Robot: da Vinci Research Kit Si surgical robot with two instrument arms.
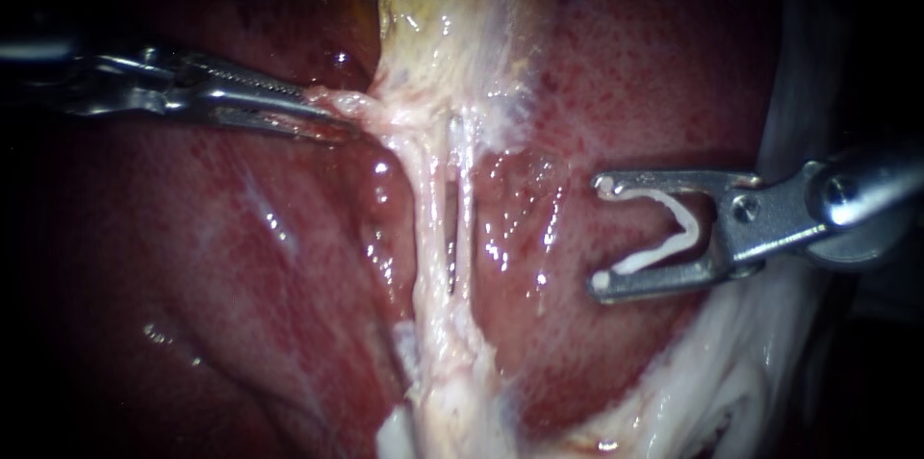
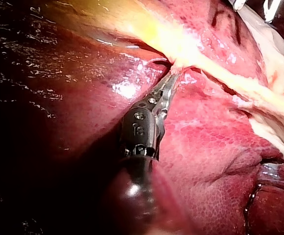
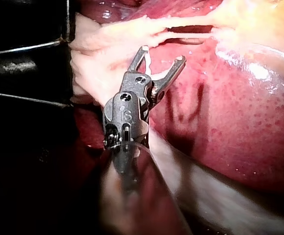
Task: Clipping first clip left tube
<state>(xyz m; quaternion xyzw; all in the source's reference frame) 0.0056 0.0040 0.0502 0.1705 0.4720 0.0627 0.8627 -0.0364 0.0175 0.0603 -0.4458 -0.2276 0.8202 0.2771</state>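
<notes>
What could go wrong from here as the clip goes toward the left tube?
1. The left tube and right tube lie close, only a slit between; the open clip in the right instrument might catch both.
2. The left instrument grips a thin strand of tissue; a slip could slacken the tubes.

My left instrument (image 1: 327, 111) is clamping its jaws on pale tissue (image 1: 361, 105); my right instrument (image 1: 603, 233) is holding a clip (image 1: 688, 223) between wide-spread jaws.
</notes>
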